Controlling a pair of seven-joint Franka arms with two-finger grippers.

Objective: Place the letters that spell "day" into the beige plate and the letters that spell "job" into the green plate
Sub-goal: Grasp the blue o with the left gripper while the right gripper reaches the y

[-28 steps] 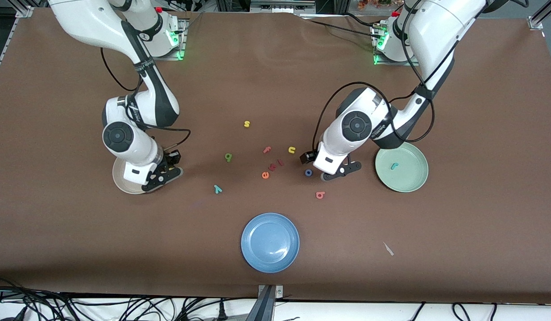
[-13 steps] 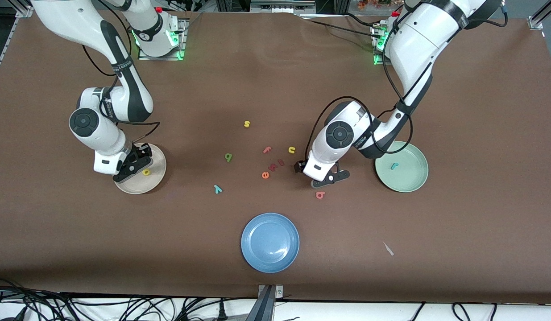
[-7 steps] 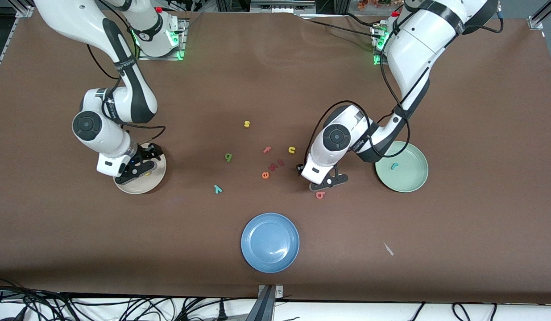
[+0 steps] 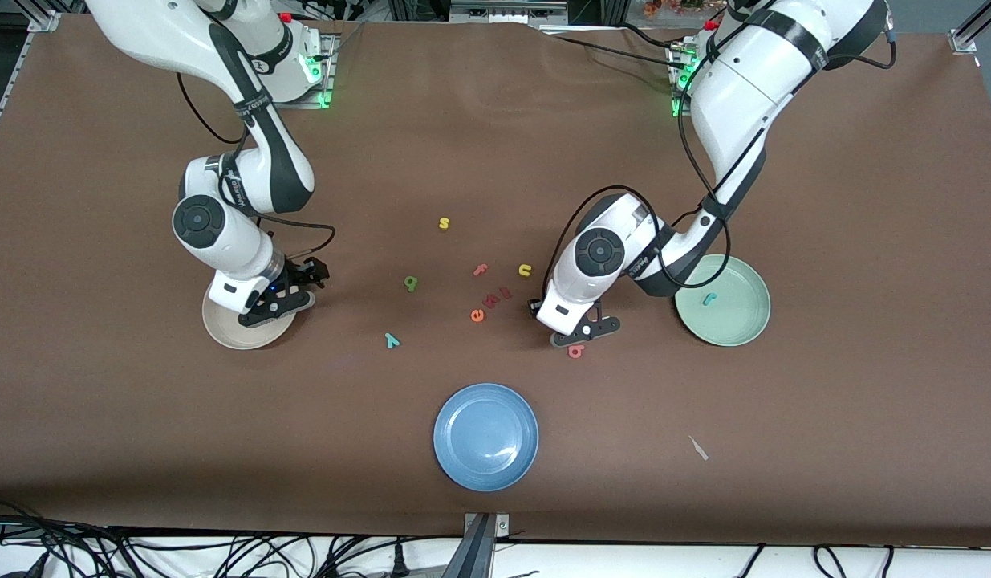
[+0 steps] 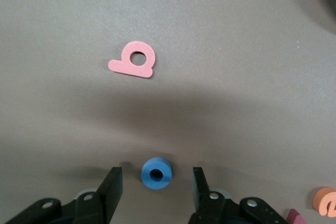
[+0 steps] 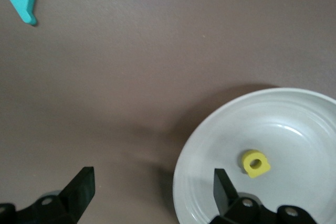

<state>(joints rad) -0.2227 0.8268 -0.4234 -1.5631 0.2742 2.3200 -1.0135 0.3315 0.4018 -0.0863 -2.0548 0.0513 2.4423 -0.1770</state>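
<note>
Clearly my left gripper [image 5: 156, 182] stood with jaws apart around the blue o [image 5: 156, 172], untouched. My right gripper [image 6: 152, 184] hung open over the beige plate's [image 6: 210, 129] edge, above the yellow d [image 6: 255, 162].

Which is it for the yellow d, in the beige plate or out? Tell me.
In. The right wrist view shows the yellow d lying flat inside the beige plate, with the open right gripper clear of it.

A robotics lab — two white arms [image 4: 246, 185] bolted to metal base plates [image 4: 290, 76] with green status lights, at one long table under brown paper [image 4: 864, 361]. Aluminium framing [image 4: 479, 12] runs along the bases' edge, and loose black cables [image 4: 222, 554] tangle on the floor below the edge nearest the camera — a test rig, not a home.
</note>
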